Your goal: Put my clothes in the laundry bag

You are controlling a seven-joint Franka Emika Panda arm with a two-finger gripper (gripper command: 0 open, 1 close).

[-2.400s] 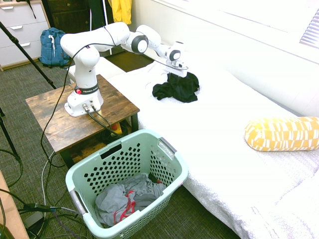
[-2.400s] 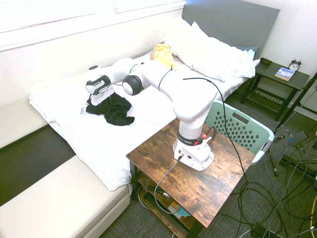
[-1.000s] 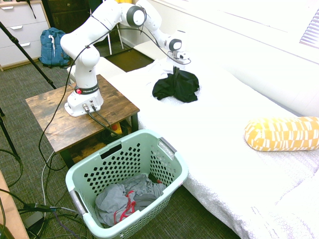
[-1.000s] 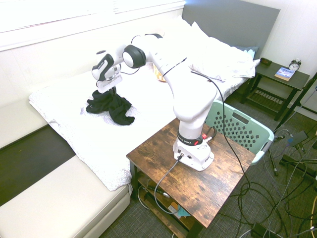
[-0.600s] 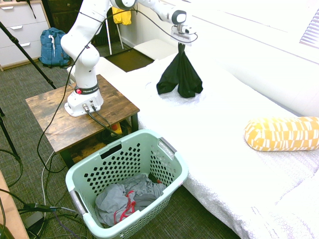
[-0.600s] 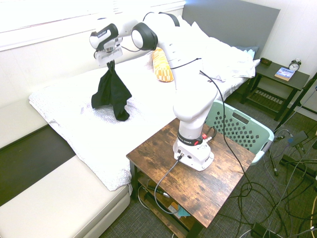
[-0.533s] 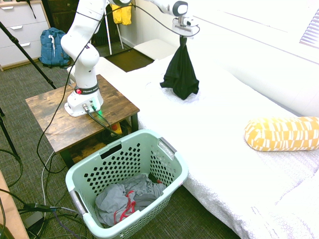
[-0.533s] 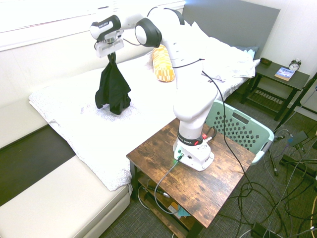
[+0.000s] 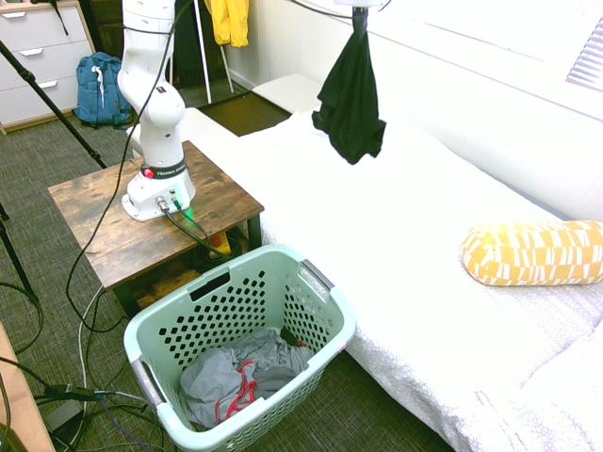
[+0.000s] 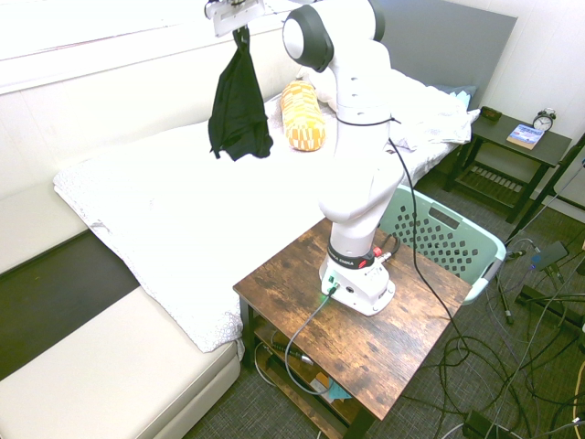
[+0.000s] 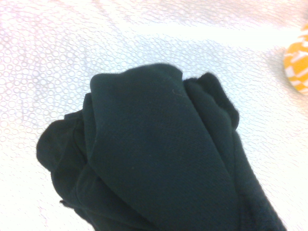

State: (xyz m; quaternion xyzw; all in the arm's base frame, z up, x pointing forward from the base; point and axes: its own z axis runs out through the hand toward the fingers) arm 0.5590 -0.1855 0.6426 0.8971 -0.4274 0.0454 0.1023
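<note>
- You're clamping your gripper (image 10: 239, 20) shut on the top of the black garment (image 10: 240, 108);
- you're holding it up over the bed (image 9: 424, 235), its folds hanging down and widening toward the bottom;
- your mint-green basket (image 9: 314, 325) is standing on the floor beside the bed, near the wooden table (image 10: 384, 320);
- a grey garment with red trim (image 9: 236, 381) is lying inside it

"What garments can be counted?"
"Two: one black garment (image 9: 350, 104) is seen hanging, one grey garment (image 9: 240, 377) is contained in the basket (image 9: 226, 315)."
"And the rest?"
"One bolster (image 9: 535, 253), one backpack (image 9: 102, 89) and one alarm clock (image 10: 544, 119) are shown."
</note>
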